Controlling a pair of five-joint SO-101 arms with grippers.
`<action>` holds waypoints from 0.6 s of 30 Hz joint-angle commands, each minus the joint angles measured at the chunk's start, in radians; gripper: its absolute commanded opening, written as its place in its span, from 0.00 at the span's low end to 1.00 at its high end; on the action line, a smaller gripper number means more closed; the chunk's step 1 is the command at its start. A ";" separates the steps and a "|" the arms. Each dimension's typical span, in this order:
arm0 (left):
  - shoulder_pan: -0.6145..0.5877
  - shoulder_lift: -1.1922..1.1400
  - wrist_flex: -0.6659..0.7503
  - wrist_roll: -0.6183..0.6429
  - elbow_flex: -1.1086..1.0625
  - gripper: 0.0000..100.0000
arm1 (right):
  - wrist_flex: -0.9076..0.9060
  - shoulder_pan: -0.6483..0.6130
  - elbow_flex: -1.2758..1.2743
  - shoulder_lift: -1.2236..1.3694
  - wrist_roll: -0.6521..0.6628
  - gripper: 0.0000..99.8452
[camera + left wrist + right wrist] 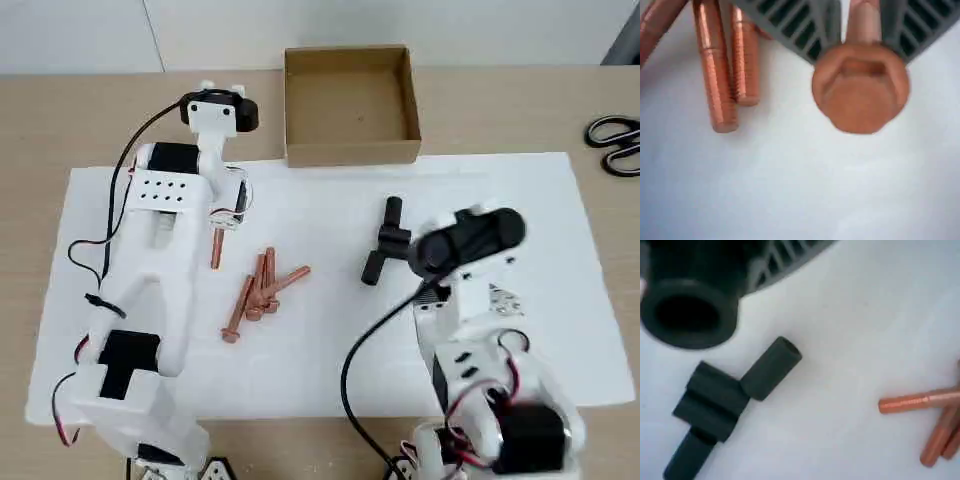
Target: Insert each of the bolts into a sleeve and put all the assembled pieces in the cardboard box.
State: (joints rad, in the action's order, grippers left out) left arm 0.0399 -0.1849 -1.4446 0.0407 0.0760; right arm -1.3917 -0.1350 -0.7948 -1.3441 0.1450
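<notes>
Left gripper (862, 25): clenched on one copper bolt, the held bolt (860, 90). My ribbed jaws press on either side of its shank, and its hexagonal head faces my wrist camera. From above, the held bolt (216, 250) sits just beside the loose bolts (260, 285), apart from them. I cannot tell whether it touches the white sheet (520, 200). The loose bolts lie in a cluster on the sheet near its middle, several side by side and touching, with one angled outward. Right gripper (705, 270): grasping a black sleeve, the held sleeve (727, 315), with its open bore turned toward my wrist camera. It is raised over the sheet, near the loose sleeves (772, 367). The loose sleeves (385, 240) lie bunched on the sheet to the right of the bolts, touching one another, and well apart from the bolt cluster. The cardboard box (350, 153) stands open on the surface (60, 120) at the sheet's far edge, well apart from both grippers. A pair of scissors (615, 145) lies on the surface at the far right.
</notes>
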 commanded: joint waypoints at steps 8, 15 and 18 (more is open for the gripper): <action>0.003 0.209 0.018 -0.002 0.004 0.01 | 0.437 -0.151 -0.226 -0.013 -0.095 0.00; 0.008 0.230 -0.005 0.000 0.005 0.01 | 0.562 -0.249 -0.402 -0.015 -0.207 0.00; 0.049 0.230 -0.011 0.000 0.005 0.01 | 0.615 -0.249 -0.410 -0.018 -0.242 0.00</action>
State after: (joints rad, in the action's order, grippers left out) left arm 0.0537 -0.0253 -1.4461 0.0407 0.0760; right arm -0.8362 -0.3805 -1.2045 -1.3456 -0.0621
